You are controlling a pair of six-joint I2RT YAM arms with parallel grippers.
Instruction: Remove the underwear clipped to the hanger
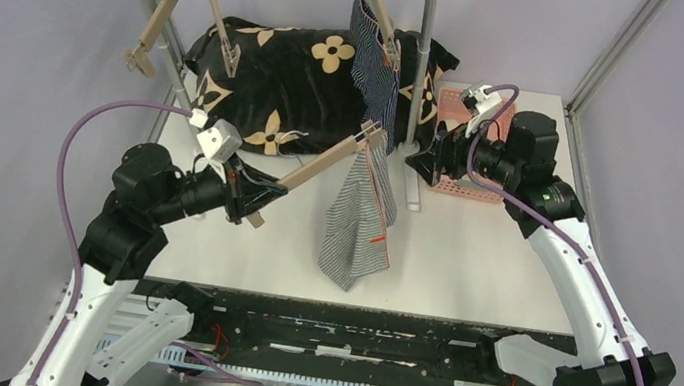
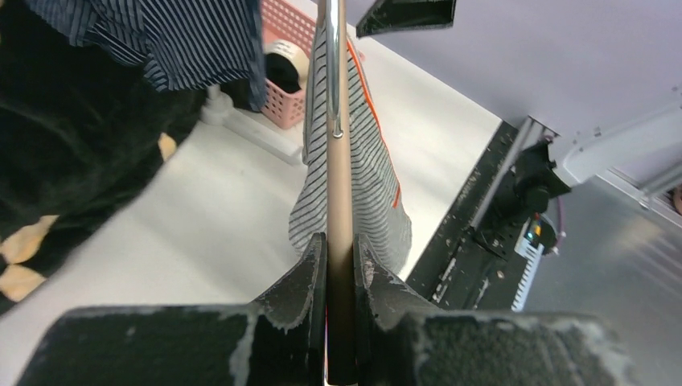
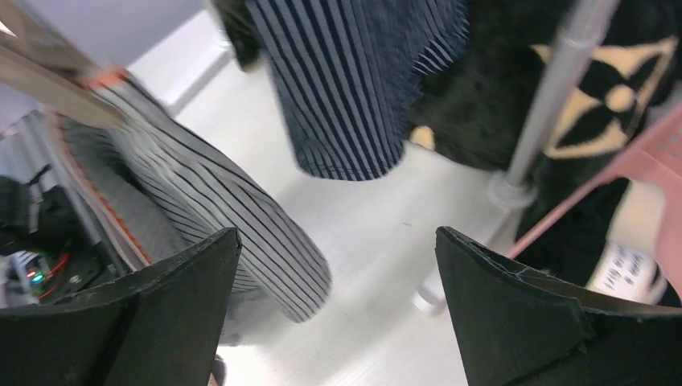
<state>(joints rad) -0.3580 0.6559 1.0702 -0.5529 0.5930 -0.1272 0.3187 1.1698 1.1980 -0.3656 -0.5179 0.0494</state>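
Clamping the left gripper (image 2: 339,265) shut on the wooden hanger (image 1: 322,162), keeping the grey-white striped briefs (image 1: 359,226) dangling from its far clip over the table (image 1: 470,262). Hovering the right gripper (image 1: 428,165), spread wide and holding nothing, just beside them, probably for a pull-off. Noting the navy striped briefs (image 1: 377,62) hanging from the rail behind, with the rack post (image 1: 423,63) and pink basket (image 1: 457,103) crowding that side.

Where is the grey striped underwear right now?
Top view, centre: the grey striped underwear hangs from the clip of the wooden hanger the left gripper holds, beside the navy pair.
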